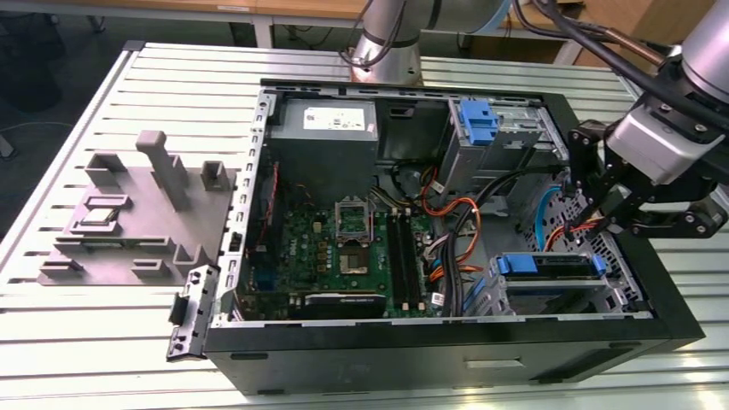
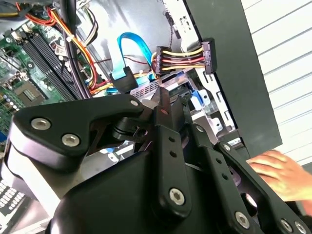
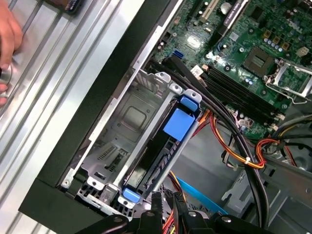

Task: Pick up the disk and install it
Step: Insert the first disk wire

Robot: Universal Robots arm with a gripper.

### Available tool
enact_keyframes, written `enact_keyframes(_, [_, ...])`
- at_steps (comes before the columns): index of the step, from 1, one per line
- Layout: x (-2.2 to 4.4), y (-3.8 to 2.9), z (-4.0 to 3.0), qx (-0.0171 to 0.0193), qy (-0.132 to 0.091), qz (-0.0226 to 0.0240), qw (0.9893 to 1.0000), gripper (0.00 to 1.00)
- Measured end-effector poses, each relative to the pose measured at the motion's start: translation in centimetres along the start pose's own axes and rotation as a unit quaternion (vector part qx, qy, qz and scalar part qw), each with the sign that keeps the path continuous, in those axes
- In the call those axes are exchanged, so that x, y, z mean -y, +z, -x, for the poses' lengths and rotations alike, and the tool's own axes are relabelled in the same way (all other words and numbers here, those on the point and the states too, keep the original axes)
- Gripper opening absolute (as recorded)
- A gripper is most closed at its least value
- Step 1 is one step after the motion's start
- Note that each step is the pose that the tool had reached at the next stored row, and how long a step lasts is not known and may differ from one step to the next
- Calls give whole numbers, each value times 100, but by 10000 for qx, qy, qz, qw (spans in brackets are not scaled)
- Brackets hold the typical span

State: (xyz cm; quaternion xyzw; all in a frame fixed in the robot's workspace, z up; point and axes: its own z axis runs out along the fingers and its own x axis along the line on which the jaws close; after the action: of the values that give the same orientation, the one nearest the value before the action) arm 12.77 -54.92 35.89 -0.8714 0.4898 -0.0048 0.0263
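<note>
Disk point(image 1: 549, 265) is sitting edge-up in the metal drive cage point(image 1: 501, 295) inside the open case point(image 1: 456, 359), near the corner toward the exterior view's right, its blue bracket showing on top. In the first wrist view the disk point(image 3: 165, 156) is standing in the same cage point(image 3: 122, 122). Gripper point(image 1: 621, 224) is hanging just above the case beside it, holding nothing, fingers point(image 3: 156, 207) nearly together. A hand point(image 2: 278, 170) is resting on the table point(image 1: 68, 359).

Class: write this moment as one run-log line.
gripper over drive cage | disk in blue carrier, standing in cage | person's hand at table beside case
</note>
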Motion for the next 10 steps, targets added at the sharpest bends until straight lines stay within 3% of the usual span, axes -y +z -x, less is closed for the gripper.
enact_keyframes(5, [-1,7,0,3,-317,-19,9995,24])
enact_keyframes(10, [-1,7,0,3,-325,-19,9995,24])
